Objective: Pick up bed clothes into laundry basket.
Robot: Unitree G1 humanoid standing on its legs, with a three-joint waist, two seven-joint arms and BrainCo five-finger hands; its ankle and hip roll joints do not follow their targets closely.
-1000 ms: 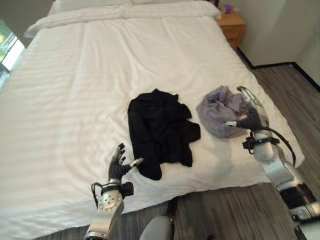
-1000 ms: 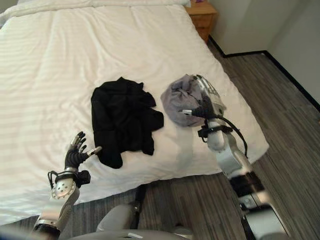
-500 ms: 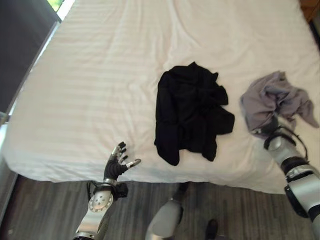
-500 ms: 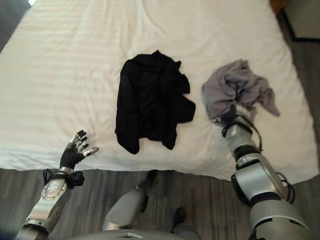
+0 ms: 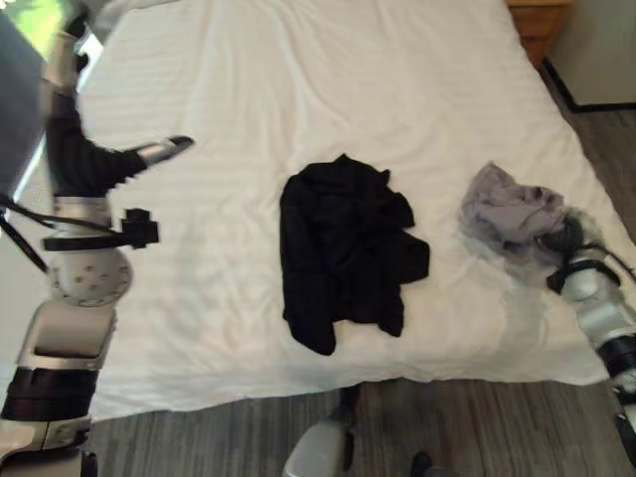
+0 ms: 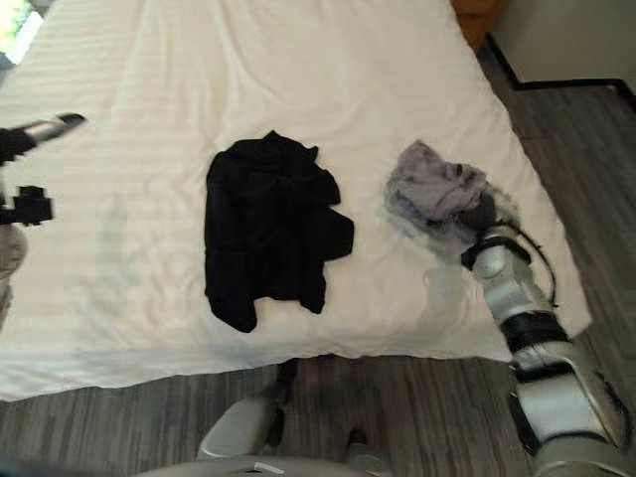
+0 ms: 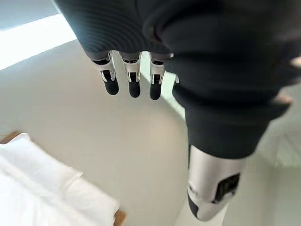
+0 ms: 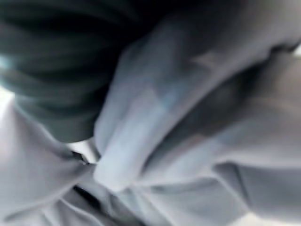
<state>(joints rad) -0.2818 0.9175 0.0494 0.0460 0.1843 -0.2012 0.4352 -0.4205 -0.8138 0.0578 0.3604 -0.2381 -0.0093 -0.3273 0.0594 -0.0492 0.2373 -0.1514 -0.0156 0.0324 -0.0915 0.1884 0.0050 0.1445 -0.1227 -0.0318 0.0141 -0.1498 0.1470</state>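
White bed (image 5: 298, 89): a striped white duvet covers it, running from the near edge at 6 o'clock up toward 12 o'clock.
Black garment (image 5: 343, 248): crumpled flat at the centre of the duvet, spread lengthwise toward the near edge, apart from both hands.
Grey garment (image 5: 507, 214): bunched in a heap at 3 o'clock of the black one, close to the bed's right side, with a strip of bare duvet between the two.
Right hand (image 6: 479, 215): pressed into the near side of the grey heap at about 4 o'clock of the scene; its dark cover sits against the cloth and the fingers are buried in the folds, closing on it. The right wrist view shows grey fabric (image 8: 188, 117) right up against the dark cover.
Left hand (image 5: 94, 164): raised well above the duvet at 9 o'clock, far from both garments. The thumb tip (image 5: 169, 149) points toward the bed's middle. In the left wrist view the fingers (image 7: 133, 77) hang straight side by side with the thumb (image 7: 211, 188) held apart, and nothing is between them.
Nightstand (image 5: 540, 18): wooden, at 1 o'clock beyond the bed's far right corner.
Floor (image 6: 417, 407): grey wood planks along the near edge and down the right side of the bed.
Wall (image 7: 117, 155): pale, seen past the left hand's fingers.
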